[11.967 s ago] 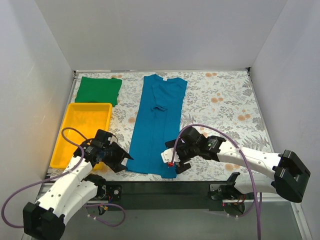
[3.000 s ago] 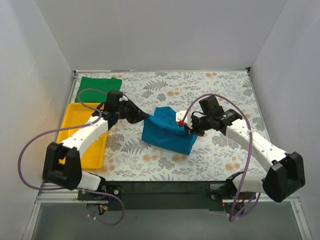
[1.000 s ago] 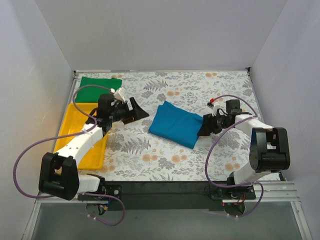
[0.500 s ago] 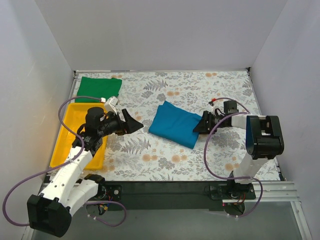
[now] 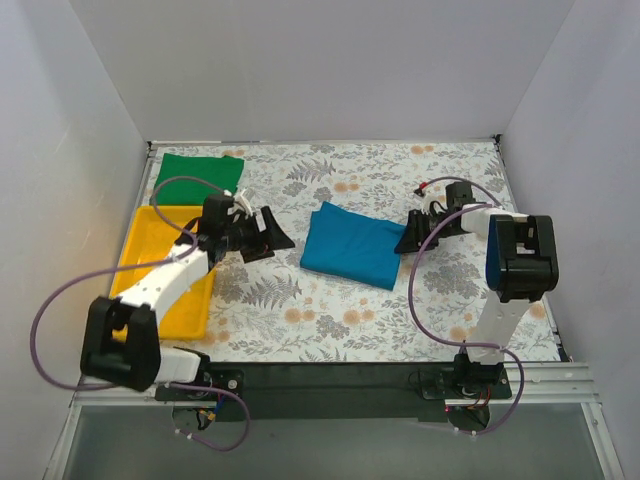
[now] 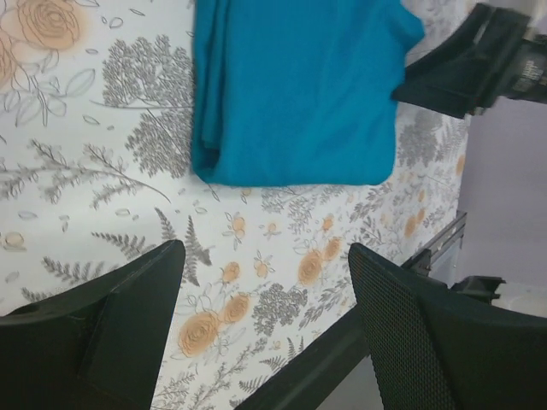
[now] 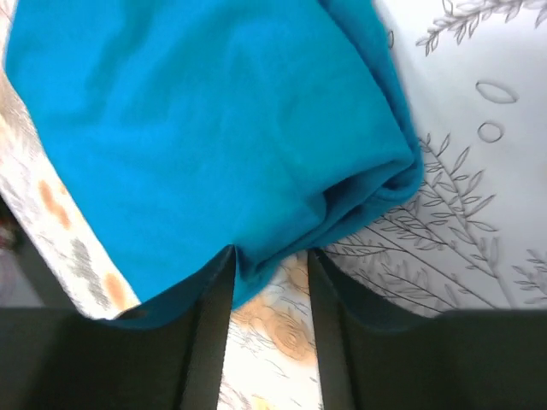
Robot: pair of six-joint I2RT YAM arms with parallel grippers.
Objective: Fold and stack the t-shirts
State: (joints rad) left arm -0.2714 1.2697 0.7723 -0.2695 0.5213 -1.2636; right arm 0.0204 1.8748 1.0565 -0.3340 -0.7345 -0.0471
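The teal-blue t-shirt (image 5: 350, 245) lies folded into a rectangle mid-table, also seen in the left wrist view (image 6: 291, 94) and the right wrist view (image 7: 197, 128). The green t-shirt (image 5: 198, 172) lies folded in the far left corner. My left gripper (image 5: 272, 236) hovers just left of the teal shirt, open and empty (image 6: 265, 282). My right gripper (image 5: 408, 238) is at the shirt's right edge. Its jaws (image 7: 269, 256) are half narrowed, and the shirt's folded edge reaches between the fingertips with a gap still showing.
A yellow tray (image 5: 150, 290) sits along the left side under the left arm. White walls enclose the patterned table on three sides. The black front rail (image 6: 316, 363) shows at the near edge.
The right jaws have narrowed around the teal shirt's right edge, and that arm has drawn back toward the right wall. The left gripper moved toward the far side and slightly right, still open.
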